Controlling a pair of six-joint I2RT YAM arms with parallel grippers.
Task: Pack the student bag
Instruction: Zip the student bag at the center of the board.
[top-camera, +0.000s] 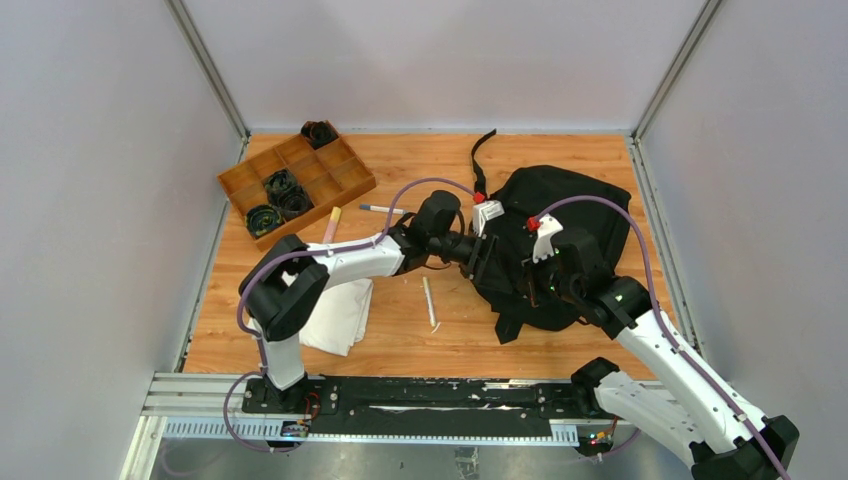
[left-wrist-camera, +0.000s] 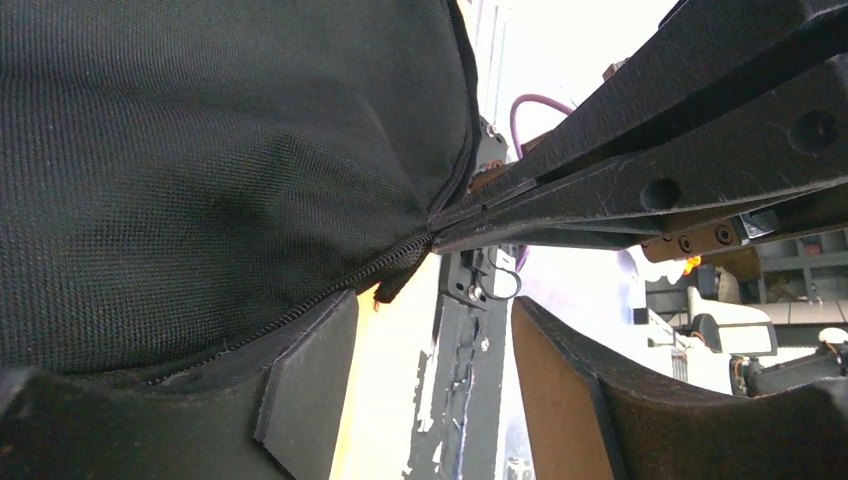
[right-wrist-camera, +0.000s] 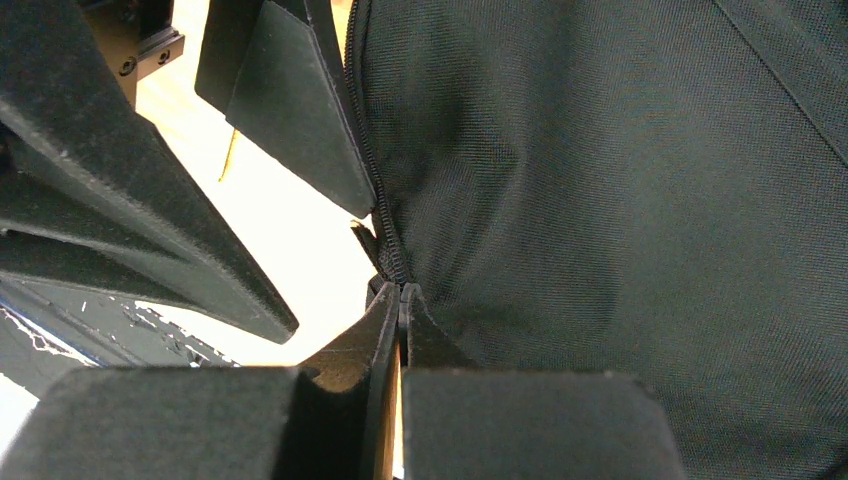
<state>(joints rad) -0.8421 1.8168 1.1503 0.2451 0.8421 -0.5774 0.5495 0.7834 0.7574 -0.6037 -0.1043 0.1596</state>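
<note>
The student bag (top-camera: 570, 215), a large black fabric backpack, lies on the right half of the wooden table. My left gripper (top-camera: 492, 258) reaches to its left edge. In the left wrist view this gripper (left-wrist-camera: 425, 340) is open and empty, and the bag's fabric (left-wrist-camera: 200, 180) and zipper seam (left-wrist-camera: 330, 295) lie against its left finger (left-wrist-camera: 300, 385). My right gripper (top-camera: 530, 285) is over the bag's near left part. In the right wrist view it (right-wrist-camera: 403, 295) is shut on the end of the bag's zipper (right-wrist-camera: 385, 235), with the bag (right-wrist-camera: 600, 190) filling the right side.
A brown wooden compartment tray (top-camera: 345, 170) with black coiled items stands at the back left. A folded white cloth (top-camera: 340, 315) lies by the left arm. A pen (top-camera: 380, 209), a pink marker (top-camera: 330, 225) and a white pen (top-camera: 428, 300) lie on the table. A black strap (top-camera: 483, 150) trails behind the bag.
</note>
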